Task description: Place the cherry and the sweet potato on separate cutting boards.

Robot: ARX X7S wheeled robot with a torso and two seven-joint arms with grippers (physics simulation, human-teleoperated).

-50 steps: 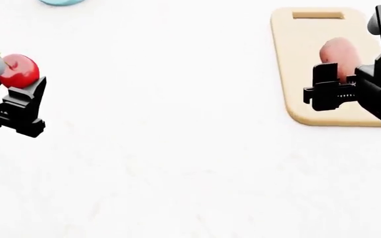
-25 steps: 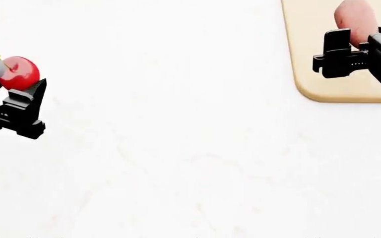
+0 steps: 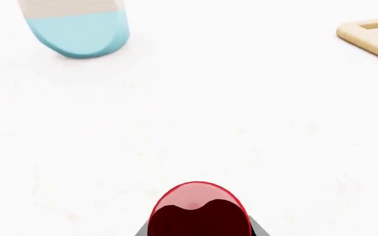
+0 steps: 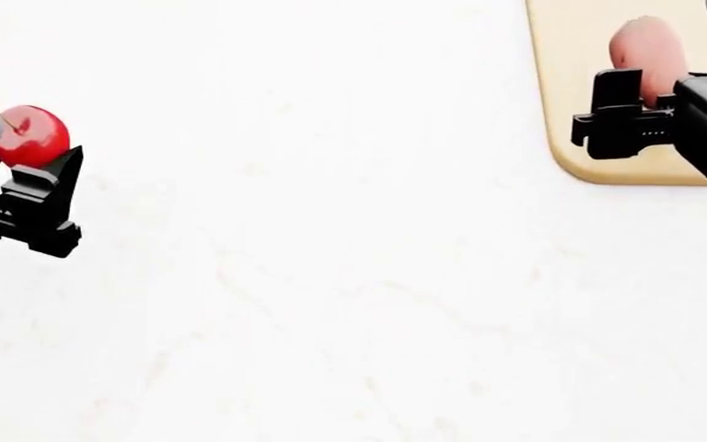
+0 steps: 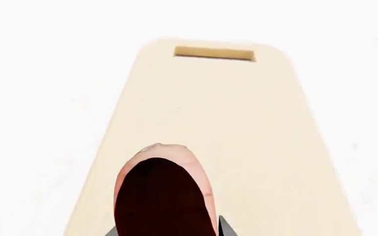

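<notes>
The right gripper (image 4: 640, 103) clamps the sweet potato (image 4: 646, 51) over a cutting board (image 4: 574, 101) for release, while the left gripper (image 4: 19, 175), gripping the cherry (image 4: 32, 136), waits over bare bench (image 4: 329, 276).

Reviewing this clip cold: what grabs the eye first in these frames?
The glossy red cherry at the head view's far left, gripped in the left tool over bare white table. Opposite, the right tool holds the pinkish sweet potato over a pale-tan cutting board.

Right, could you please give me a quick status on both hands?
Left hand shut on cherry, no board beneath. Right hand shut on sweet potato, over tan cutting board. Nothing in the way.
</notes>
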